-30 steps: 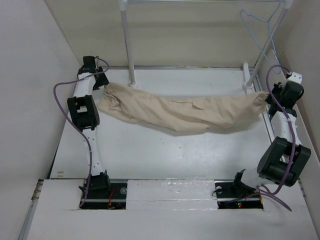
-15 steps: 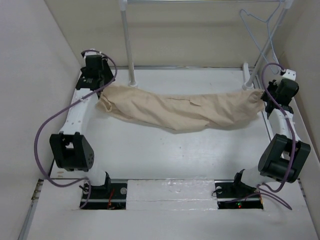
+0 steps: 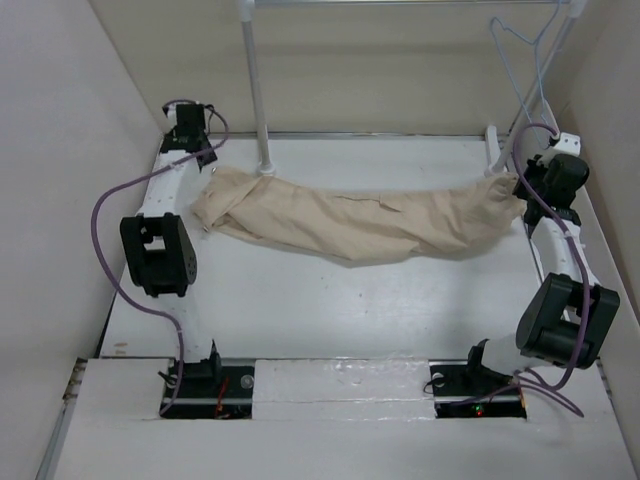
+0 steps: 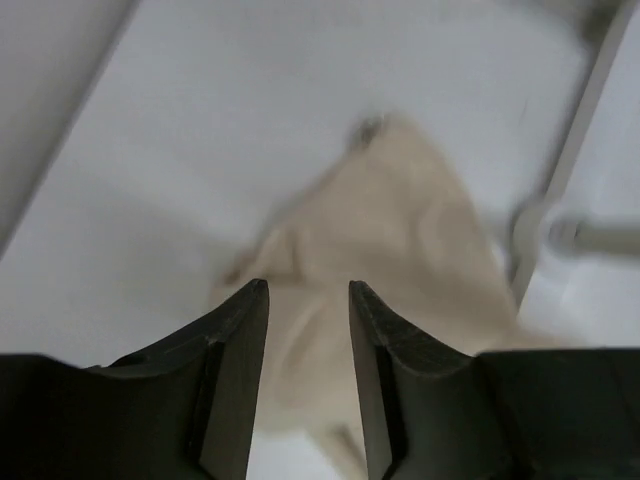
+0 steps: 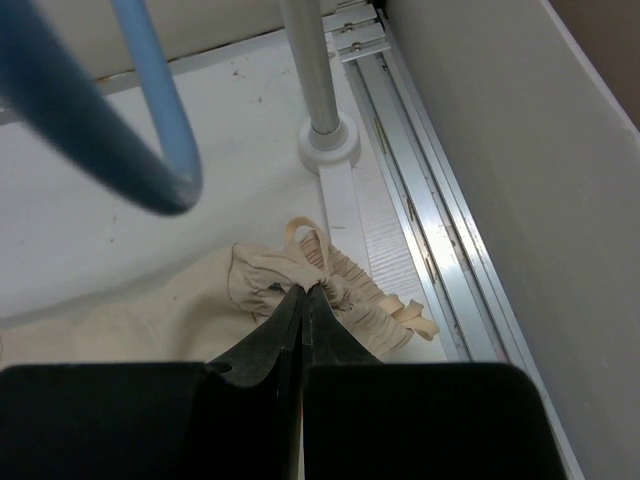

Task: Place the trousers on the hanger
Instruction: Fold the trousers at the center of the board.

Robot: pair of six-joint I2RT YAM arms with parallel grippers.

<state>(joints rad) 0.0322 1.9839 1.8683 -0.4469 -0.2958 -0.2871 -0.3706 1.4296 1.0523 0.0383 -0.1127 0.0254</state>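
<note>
The beige trousers (image 3: 350, 222) lie stretched across the back of the table. My right gripper (image 3: 522, 183) is shut on their gathered waistband (image 5: 345, 285) and holds that end up near the right rack pole. My left gripper (image 3: 203, 158) is open and empty, raised above the crumpled left end of the trousers (image 4: 400, 230), which lies loose on the table. The pale blue hanger (image 3: 525, 55) hangs from the rack bar at the back right, above my right gripper. Its lower loop (image 5: 110, 120) shows close and blurred in the right wrist view.
A white rack pole (image 3: 257, 85) stands on a round foot behind the left end of the trousers. Another pole foot (image 5: 328, 140) and a metal rail (image 5: 430, 230) lie by the right wall. Walls close in the table on the left, back and right.
My left gripper has risen from the trousers' left end; that end still lies on the table. My right gripper has moved slightly back and up with the waistband.
</note>
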